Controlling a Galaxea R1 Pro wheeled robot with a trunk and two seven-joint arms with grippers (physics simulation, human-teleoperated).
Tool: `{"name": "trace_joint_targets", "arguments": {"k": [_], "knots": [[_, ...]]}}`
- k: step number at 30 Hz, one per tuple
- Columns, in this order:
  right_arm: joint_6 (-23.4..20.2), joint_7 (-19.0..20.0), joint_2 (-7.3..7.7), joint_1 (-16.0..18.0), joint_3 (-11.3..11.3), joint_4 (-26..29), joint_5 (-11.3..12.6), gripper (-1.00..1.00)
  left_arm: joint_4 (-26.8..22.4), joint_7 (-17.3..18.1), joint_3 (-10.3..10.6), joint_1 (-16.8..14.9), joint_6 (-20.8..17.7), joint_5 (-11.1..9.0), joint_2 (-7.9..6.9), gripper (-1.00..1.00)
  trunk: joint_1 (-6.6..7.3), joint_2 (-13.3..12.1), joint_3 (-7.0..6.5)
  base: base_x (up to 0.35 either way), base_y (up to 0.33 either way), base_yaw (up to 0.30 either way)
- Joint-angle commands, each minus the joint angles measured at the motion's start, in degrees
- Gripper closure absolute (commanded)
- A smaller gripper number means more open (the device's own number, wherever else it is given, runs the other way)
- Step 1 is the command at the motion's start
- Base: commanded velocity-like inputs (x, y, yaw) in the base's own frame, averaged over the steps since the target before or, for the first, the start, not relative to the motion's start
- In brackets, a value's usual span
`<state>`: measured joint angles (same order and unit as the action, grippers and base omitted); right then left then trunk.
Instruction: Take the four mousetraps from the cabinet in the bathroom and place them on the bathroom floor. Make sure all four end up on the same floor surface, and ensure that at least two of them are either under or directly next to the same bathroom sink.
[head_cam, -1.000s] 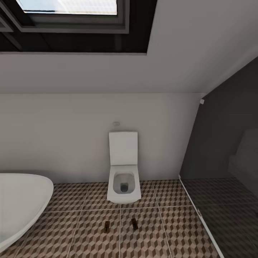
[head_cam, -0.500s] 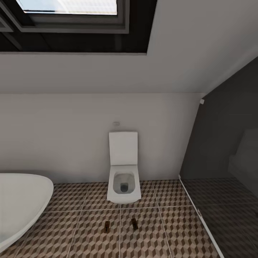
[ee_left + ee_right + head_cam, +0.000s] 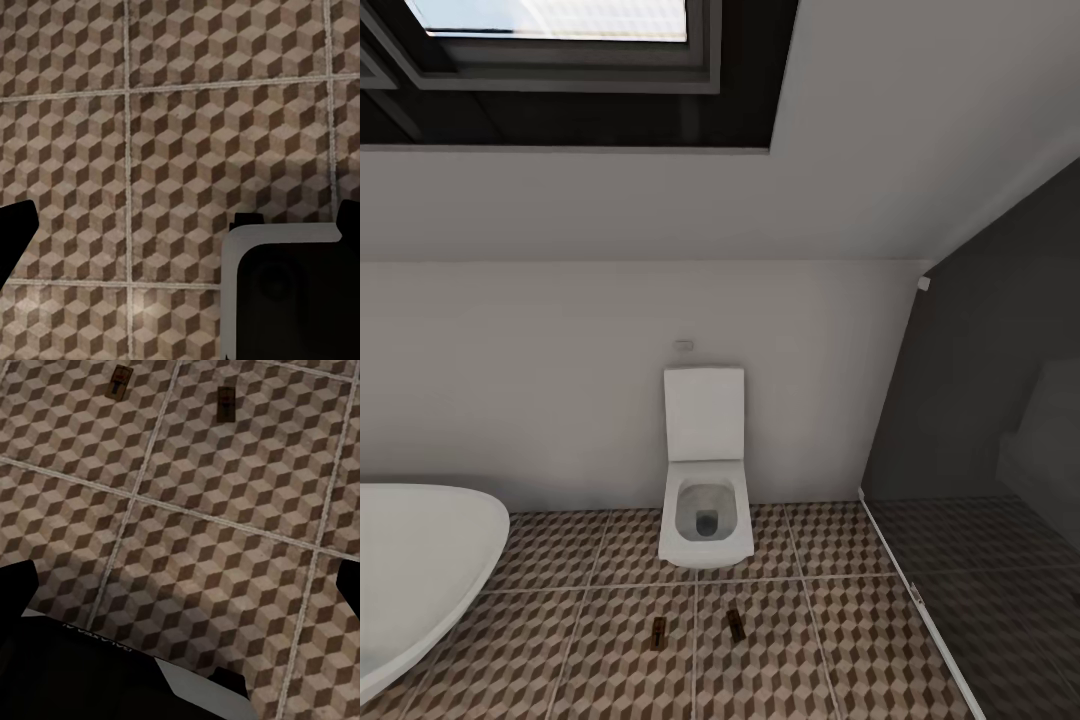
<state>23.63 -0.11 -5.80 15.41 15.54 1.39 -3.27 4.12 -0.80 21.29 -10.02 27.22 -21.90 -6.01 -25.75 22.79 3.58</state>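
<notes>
Nothing has moved since a second ago. On my head view, from the left: bathtub, two mousetraps flat on the bathroom floor before the toilet, then dark glass. Left claw and right claw both hang spread wide, empty; the mousetraps lie well ahead of the right claw.

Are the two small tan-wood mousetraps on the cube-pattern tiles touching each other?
Apart. The head view shows one small tan-wood mousetrap and the other separated by bare tile and a grout line; the right wrist view shows the same gap.
</notes>
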Motion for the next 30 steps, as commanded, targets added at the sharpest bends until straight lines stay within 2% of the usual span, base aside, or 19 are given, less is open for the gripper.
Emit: {"name": "trace_joint_targets", "arguments": {"k": [1,30], "knots": [[0.2,0.0,-0.01,0.1,-0.2,-0.1,-0.3,-1.0,0.2,-0.1,0.5,-0.1,0.3,-0.2,0.03,-1.0,-0.03,0.1,0.13,0.0,0.0,0.0],[0.2,0.0,-0.01,0.1,-0.2,-0.1,-0.3,-1.0,0.2,-0.1,0.5,-0.1,0.3,-0.2,0.03,-1.0,-0.03,0.1,0.13,0.0,0.0,0.0]]}}
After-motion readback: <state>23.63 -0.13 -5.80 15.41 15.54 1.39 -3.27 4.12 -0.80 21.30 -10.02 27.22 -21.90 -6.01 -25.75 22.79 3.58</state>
